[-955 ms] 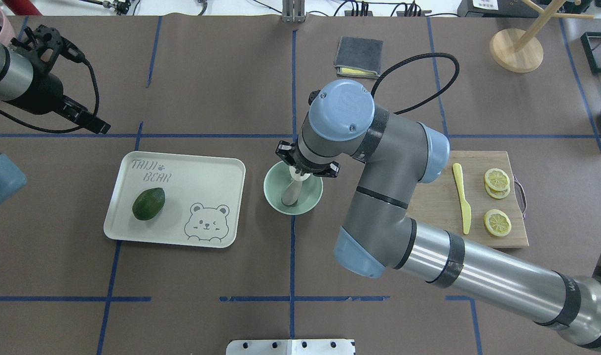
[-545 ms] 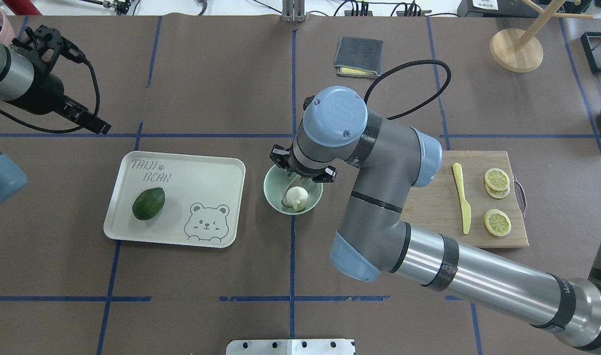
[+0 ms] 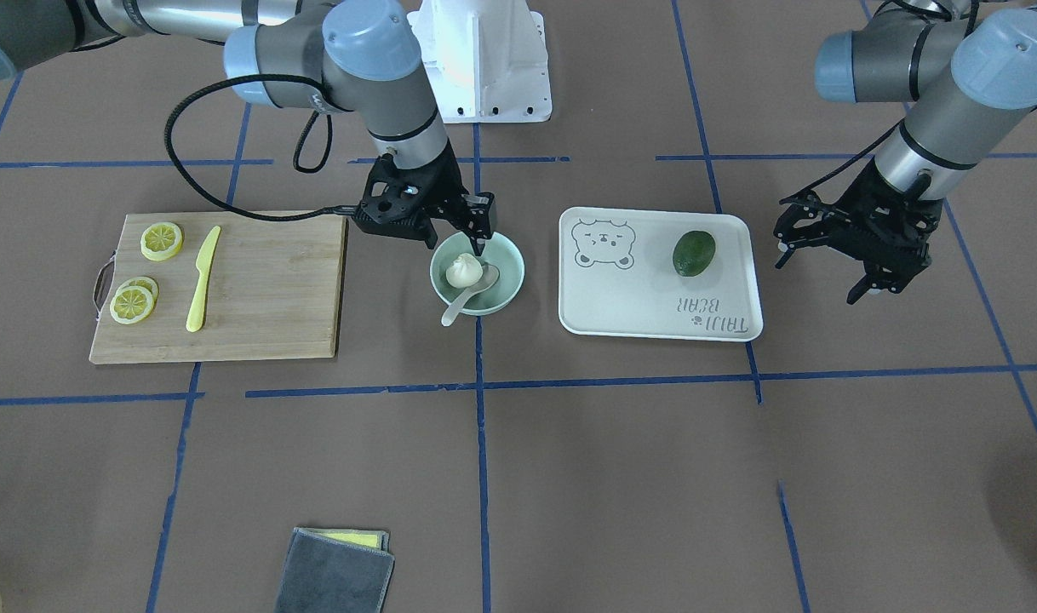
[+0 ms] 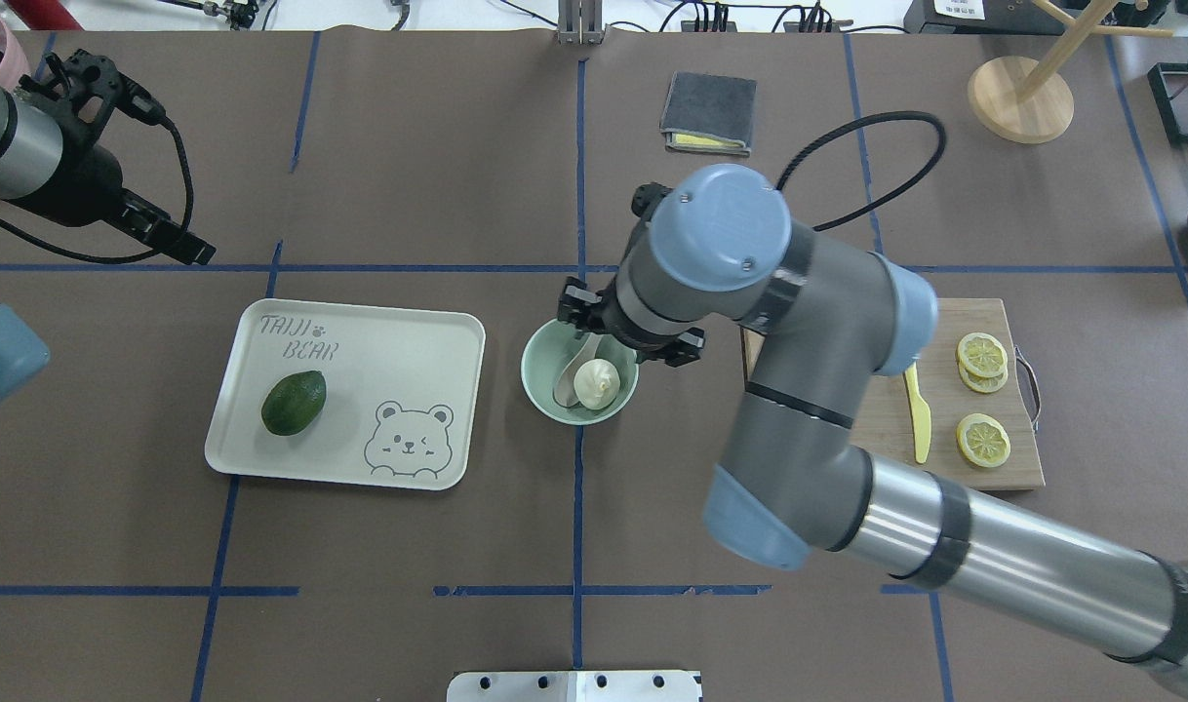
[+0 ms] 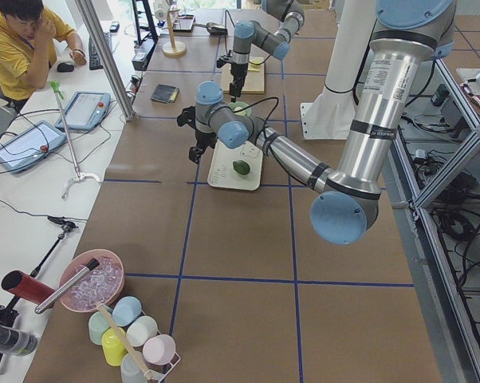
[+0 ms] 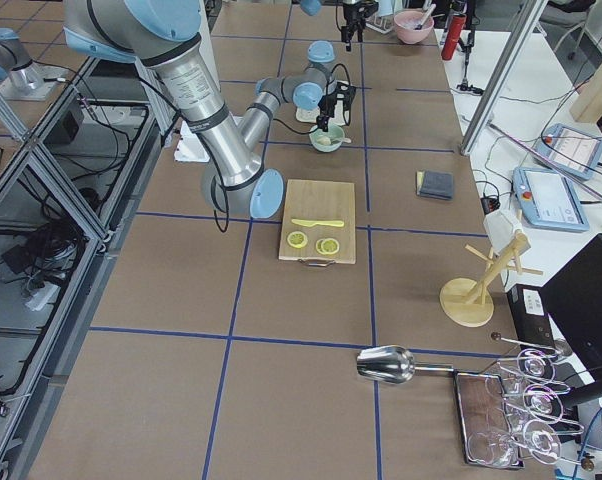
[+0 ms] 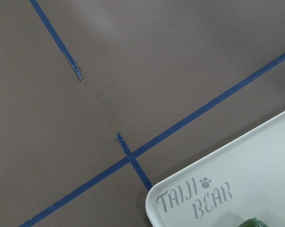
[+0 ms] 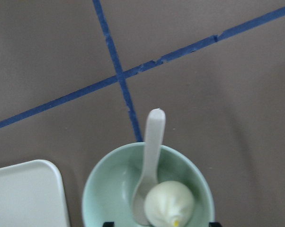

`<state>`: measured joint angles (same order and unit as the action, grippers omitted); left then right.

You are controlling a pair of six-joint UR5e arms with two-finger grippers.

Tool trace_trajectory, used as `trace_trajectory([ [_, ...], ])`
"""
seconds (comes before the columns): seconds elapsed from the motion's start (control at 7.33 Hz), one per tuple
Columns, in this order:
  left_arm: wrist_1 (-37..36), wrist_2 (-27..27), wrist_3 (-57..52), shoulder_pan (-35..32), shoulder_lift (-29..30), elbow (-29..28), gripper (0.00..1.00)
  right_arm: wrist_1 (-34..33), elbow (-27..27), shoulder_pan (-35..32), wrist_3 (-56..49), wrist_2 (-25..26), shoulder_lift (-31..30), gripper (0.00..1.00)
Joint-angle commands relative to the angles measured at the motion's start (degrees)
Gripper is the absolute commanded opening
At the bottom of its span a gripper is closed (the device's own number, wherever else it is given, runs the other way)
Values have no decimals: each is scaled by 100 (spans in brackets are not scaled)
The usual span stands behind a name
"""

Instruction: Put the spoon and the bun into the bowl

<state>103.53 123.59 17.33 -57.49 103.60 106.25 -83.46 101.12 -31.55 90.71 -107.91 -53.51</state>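
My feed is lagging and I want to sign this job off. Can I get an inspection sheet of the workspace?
Surface: brown table with a blue tape grid, no spills seen.
Job's things: bun and spoon both in the bowl; spoon handle pokes out over the rim.
Clutter: avocado on tray; knife and lemon slices on board; cloth; wooden stand.
End effectors: right end effector open, empty, above the bowl's edge; left end effector open, empty, beside the tray.
Cables: black cable loops off the right wrist, clear of the bowl.
Surroundings: person seated at the side desk; metal scoop.
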Motion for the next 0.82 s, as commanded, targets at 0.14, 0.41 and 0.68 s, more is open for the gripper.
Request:
trace_trajectory([
  [0.14, 0, 59, -1375, -873, -531, -60, 99, 93, 1339, -1733, -2513, -1490, -2622, 100],
  [0.41, -96, 138, -1715, -2094, -998, -26, 99, 49, 1079, -3148, -5278, -1751, -3619, 100],
  [0.68, -27, 1057, -1663, -3209, -1367, -444, 100, 23, 525, -4424, -7094, -2311, -3990, 100],
])
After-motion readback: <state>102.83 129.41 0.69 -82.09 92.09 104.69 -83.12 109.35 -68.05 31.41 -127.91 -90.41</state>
